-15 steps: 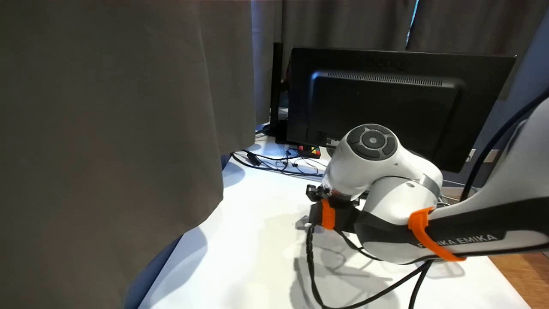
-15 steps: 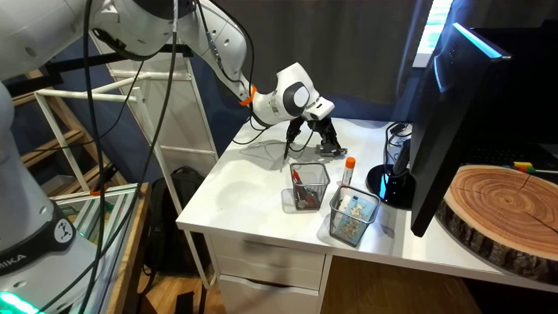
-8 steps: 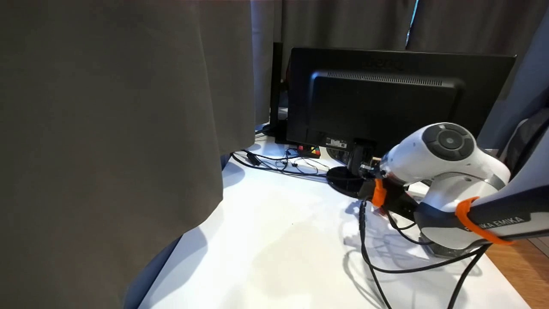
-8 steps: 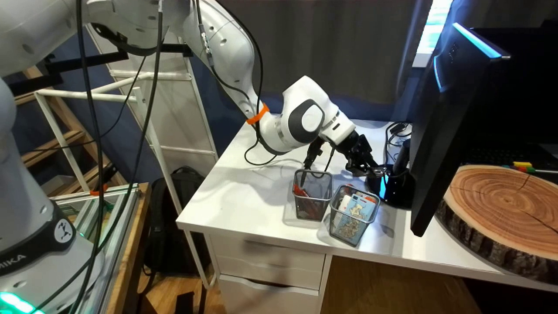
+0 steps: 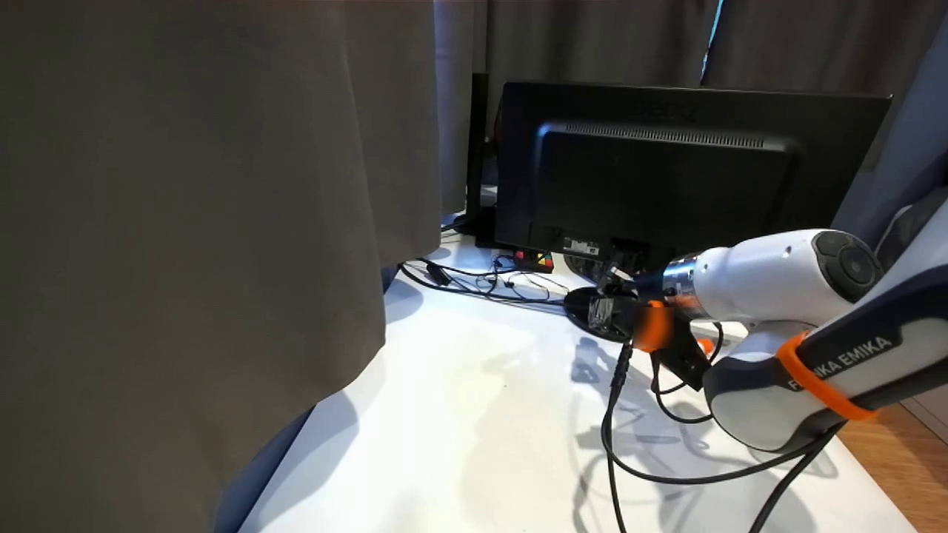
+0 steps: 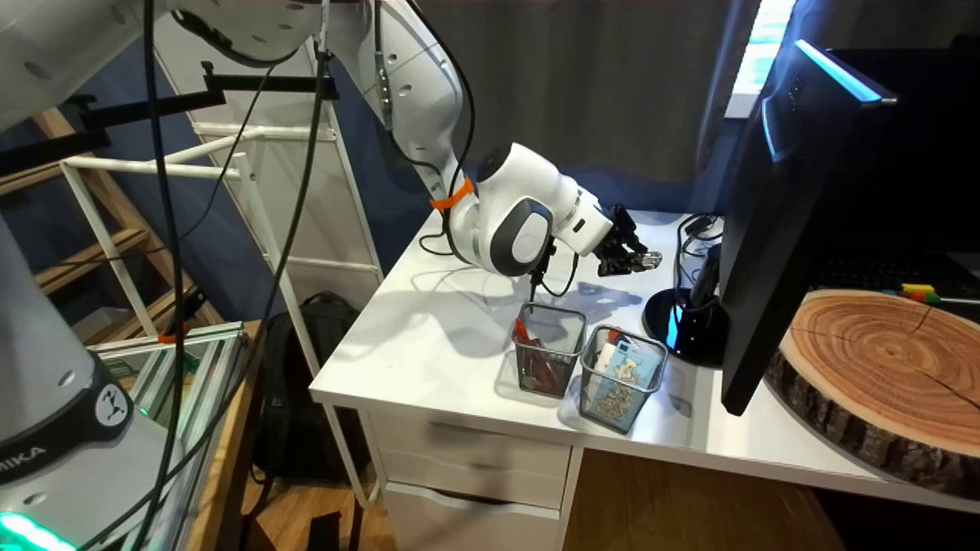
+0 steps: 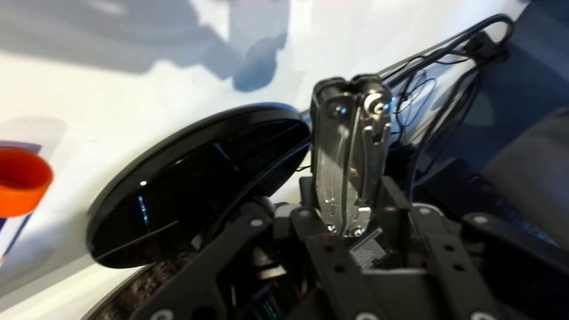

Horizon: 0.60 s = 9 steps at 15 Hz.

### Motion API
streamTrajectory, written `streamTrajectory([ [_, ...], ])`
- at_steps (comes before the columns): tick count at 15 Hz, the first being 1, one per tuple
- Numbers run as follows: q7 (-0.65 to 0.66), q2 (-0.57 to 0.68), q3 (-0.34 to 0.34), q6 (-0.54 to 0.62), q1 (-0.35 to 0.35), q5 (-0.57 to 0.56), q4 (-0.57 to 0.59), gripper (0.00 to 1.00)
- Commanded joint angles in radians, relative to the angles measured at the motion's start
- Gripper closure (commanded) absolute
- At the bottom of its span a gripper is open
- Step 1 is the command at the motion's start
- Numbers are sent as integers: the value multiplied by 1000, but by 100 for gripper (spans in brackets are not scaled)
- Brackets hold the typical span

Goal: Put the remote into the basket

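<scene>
In an exterior view a white desk (image 6: 429, 344) spread below the centre. My white robot arm (image 6: 429, 115) reached over it from ten o'clock, its far end angled down toward four o'clock. At three o'clock stood a large black monitor (image 6: 804, 176), seen from its side, and at five o'clock from the monitor lay a thick, round slab of wood (image 6: 888, 352) edged with bark. At eight o'clock from the monitor a small grey wire-mesh basket (image 6: 566, 369) stood upright on the desk; just beside it, at four o'clock, stood a matching mesh basket (image 6: 596, 402). I could not tell which of the two my task meant. At twelve o'clock from the matching mesh basket, my black gripper (image 6: 634, 262) hung above the desk. Inside that same basket stood a blue patterned card (image 6: 635, 363). In the wrist view, the gripper's two fingers (image 7: 397, 195) were clamped on either side of a folded metal multitool (image 7: 331, 155), the slim, faintly shiny bar that my task called the remote. Its free end pointed to twelve o'clock, in the air and apart from both baskets. Red items (image 6: 540, 361) lay in the first basket. At nine o'clock from the multitool, I saw a slightly blurred orange cap (image 7: 26, 195).
</scene>
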Motion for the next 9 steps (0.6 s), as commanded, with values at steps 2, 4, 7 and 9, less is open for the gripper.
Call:
streamTrajectory([
  [2, -313, -207, 188, 19, -148, 87, -94, 88],
  [4, -307, -260, 95, -36, -96, 62, -164, 88],
  [7, -551, -418, 203, -96, -220, 111, -248, 88],
  [9, -483, -516, 191, -159, -268, -47, -311, 88],
])
